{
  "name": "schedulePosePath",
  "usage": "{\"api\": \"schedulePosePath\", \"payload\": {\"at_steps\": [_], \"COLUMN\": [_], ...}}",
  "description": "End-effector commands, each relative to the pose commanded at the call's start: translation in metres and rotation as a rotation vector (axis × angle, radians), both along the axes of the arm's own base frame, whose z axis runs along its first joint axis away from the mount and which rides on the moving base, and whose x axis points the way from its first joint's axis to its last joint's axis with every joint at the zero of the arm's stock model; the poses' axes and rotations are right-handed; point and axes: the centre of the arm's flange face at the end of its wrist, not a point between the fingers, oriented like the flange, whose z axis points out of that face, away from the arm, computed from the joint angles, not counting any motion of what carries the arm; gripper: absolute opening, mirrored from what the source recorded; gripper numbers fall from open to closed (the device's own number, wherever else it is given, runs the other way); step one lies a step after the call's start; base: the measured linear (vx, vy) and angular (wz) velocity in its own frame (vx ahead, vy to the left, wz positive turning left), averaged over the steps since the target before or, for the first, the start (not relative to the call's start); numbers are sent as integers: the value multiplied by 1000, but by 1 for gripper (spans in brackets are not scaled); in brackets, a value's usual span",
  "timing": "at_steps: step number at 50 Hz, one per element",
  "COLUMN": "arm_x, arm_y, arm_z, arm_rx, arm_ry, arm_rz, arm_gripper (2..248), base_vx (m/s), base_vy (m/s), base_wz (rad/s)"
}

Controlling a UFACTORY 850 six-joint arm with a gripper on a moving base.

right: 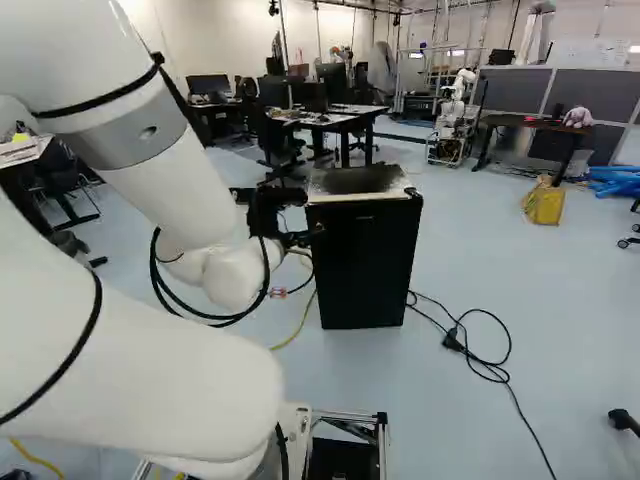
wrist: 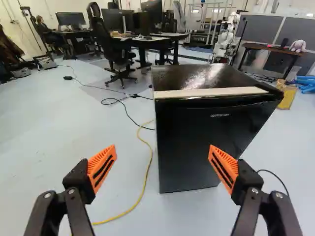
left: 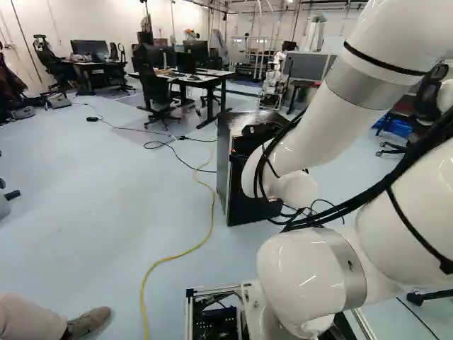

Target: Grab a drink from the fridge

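One shut fridge, several ways to miss the drink

No drink shows in any view; presumably it is inside the black fridge (wrist: 197, 142), which stands on the floor ahead of the arm (right: 175, 185) with its door closed. The end effector (wrist: 163, 156) is open and empty, its orange pads (wrist: 102, 167) spread wide, facing the fridge without gripping it.

Opening the door looks like the step in hand, and the task seems barely begun. The wrist view shows the fridge's near side edge between the two fingers, so driving straight ahead could push one finger flat into the door front and shove the fridge back. No jutting handle is plain to see; if the fingers hook badly near the pale strip (wrist: 211, 92) along the top front edge, they may slip off or scrape it loose. A hard pull on a stuck seal could drag or tip the whole fridge.

Should the base (left: 216, 322) roll, its wheels might catch the yellow cable (wrist: 147, 169), or come too near the person's shoe (left: 88, 322). The black cables (left: 386, 185) looping off the arm could snag on a swinging door.
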Motion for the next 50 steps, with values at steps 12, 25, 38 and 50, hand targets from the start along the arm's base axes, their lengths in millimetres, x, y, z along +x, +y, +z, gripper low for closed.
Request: {"api": "schedulePosePath", "payload": {"at_steps": [12, 25, 38, 50], "arm_x": [0, 0, 0, 0], "arm_y": [0, 0, 0, 0], "arm_z": [0, 0, 0, 0], "arm_rx": [0, 0, 0, 0], "arm_ry": [0, 0, 0, 0], "arm_rz": [0, 0, 0, 0], "arm_gripper": [247, 247, 247, 247], "base_vx": [8, 30, 42, 38], "base_vy": [8, 21, 6, -15], "base_wz": [36, 113, 179, 86]}}
